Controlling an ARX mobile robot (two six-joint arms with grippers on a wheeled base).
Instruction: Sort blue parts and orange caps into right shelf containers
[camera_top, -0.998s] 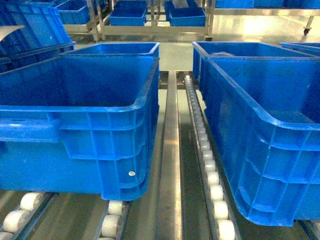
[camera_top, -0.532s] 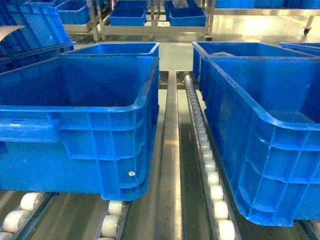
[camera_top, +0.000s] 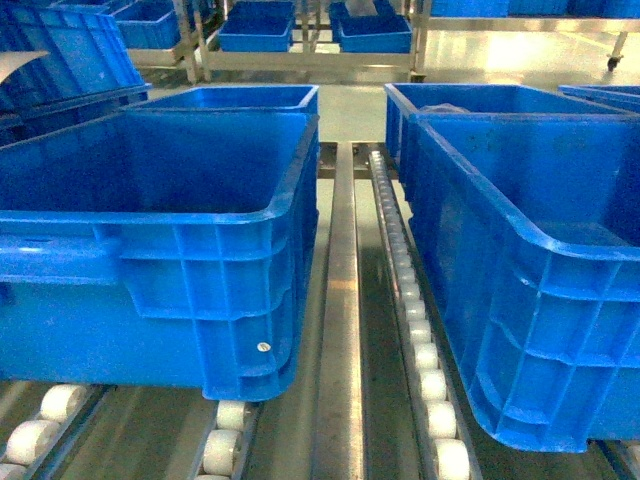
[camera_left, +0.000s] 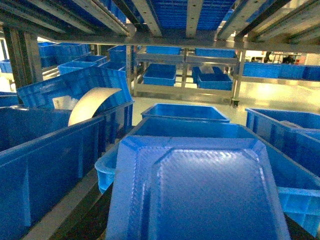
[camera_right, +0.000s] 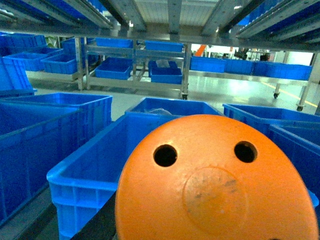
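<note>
A: Close against the right wrist camera sat an orange cap (camera_right: 217, 180), filling the view; neither claw showed, so their grip couldn't be told.

B: And the left?

A: A blue part (camera_left: 197, 192), equally close. Beyond, the right shelf containers (camera_top: 530, 260) waited on rollers (camera_top: 415, 330).

B: Anything shifted?

A: Nothing in the head camera's view over the last second, so I'd judge sorting hadn't started.

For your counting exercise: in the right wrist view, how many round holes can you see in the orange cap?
2: both in the upper part of the orange cap, one at upper left, one at upper right. Its bottom is cropped, so more may be hidden.
</note>
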